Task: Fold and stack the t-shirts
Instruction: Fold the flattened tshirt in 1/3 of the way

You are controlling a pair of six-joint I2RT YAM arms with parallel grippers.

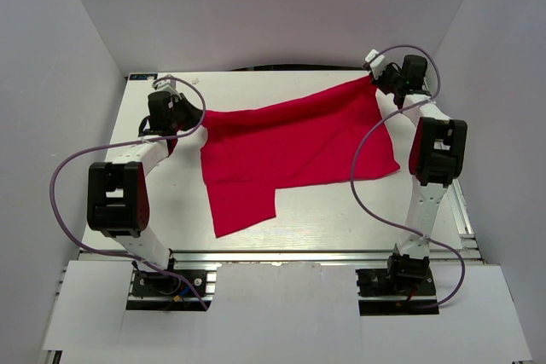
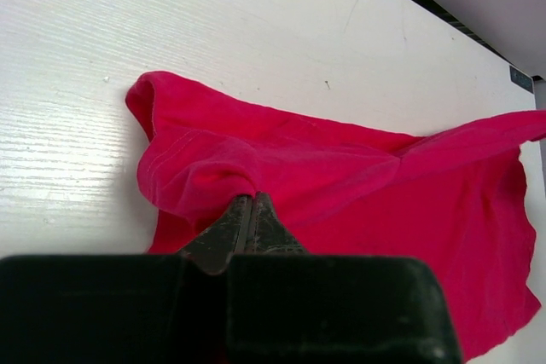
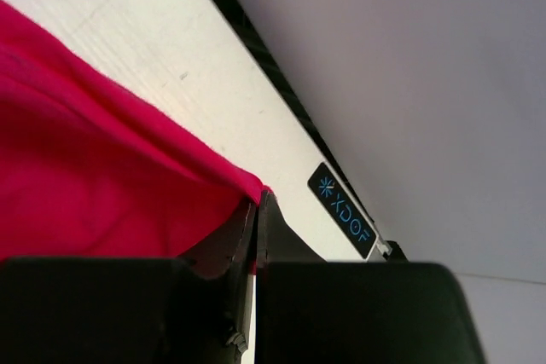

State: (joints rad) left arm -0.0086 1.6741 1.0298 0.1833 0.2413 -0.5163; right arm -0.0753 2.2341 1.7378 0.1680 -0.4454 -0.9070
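The bright red t-shirt point(image 1: 290, 155) is stretched across the white table point(image 1: 153, 202) between my two grippers. My left gripper point(image 1: 198, 114) is shut on the shirt's left corner; in the left wrist view the cloth point(image 2: 341, 185) bunches over my closed fingertips point(image 2: 252, 199). My right gripper point(image 1: 375, 81) is shut on the shirt's far right corner, lifted near the back edge. In the right wrist view the red fabric point(image 3: 94, 185) runs taut into my closed fingertips point(image 3: 258, 202). The shirt's near part lies flat on the table.
The table's back edge point(image 1: 273, 70) and the grey enclosure walls point(image 1: 51, 108) stand close to both grippers. A black XDOF label point(image 3: 343, 209) sits at the table's far right corner. Purple cables point(image 1: 375, 168) loop along both arms.
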